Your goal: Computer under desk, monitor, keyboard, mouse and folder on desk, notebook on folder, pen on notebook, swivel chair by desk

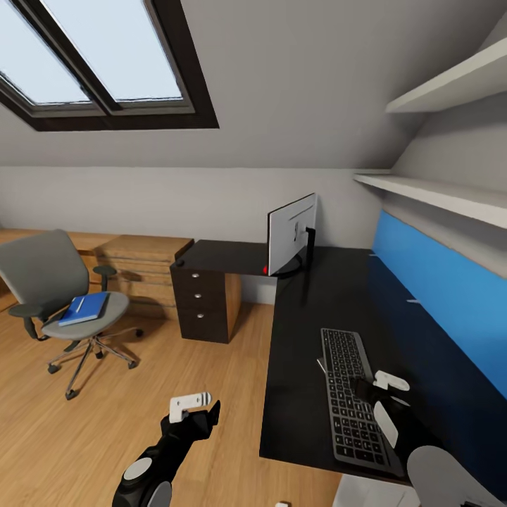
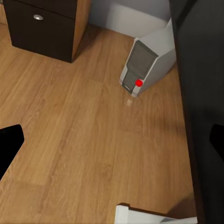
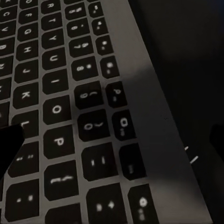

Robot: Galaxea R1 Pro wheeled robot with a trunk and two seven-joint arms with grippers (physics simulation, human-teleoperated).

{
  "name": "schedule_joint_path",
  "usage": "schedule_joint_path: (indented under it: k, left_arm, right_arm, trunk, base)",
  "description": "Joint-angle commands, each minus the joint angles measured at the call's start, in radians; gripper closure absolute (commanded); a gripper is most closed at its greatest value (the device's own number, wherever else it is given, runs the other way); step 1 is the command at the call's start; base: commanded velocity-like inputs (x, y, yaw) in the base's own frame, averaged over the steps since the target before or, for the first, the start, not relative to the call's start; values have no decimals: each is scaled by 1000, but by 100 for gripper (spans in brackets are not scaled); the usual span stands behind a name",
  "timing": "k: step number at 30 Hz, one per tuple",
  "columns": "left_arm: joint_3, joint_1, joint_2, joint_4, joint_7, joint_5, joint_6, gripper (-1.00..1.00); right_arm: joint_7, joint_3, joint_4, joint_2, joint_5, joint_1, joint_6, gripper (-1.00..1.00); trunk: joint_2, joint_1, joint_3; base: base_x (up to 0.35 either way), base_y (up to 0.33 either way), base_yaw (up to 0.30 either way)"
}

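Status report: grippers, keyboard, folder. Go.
Right gripper over keyboard on desk, grip unclear. Left gripper above floor. Folder on swivel chair.

Keyboard (image 1: 351, 400) right edge partly hidden behind right tool (image 1: 371, 389), computer (image 2: 148, 63) rear hidden under counter (image 2: 201, 93), keyboard cropped in right wrist view.

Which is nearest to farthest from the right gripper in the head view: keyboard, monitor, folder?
From the right gripper:
1. keyboard, directly beneath it on the desk.
2. monitor, at the desk's far corner.
3. folder, on the swivel chair, across the floor.
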Motion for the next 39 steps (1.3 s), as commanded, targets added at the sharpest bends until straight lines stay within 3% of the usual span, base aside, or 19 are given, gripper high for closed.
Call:
schedule_joint_path:
  k: [1, 9, 22, 39]
  left_arm:
    - [-1, -1, 0, -1, 9, 10, 3, -100]
    - [-1, -1, 0, -1, 9, 10, 2, -100]
    - [-1, -1, 0, -1, 11, 10, 1, -100]
    - [2, -1, 4, 1, 9, 10, 4, -100]
  right_arm:
    - [-4, 1, -2, 0, -9, 0, 5, -100]
    - [-4, 1, 0, 1, -9, 0, 5, -100]
    - [-4, 2, 0, 1, -9, 0, 5, -100]
    - [-4, 2, 0, 2, -7, 0, 5, -100]
  trunk:
    - [-8, 4, -4]
    - [-22, 12, -11]
    - [-113, 61, -51]
    - [-113, 61, -51]
  base:
    - [0, 0, 0]
    - [0, 0, 0]
    - [0, 0, 0]
    - [0, 0, 0]
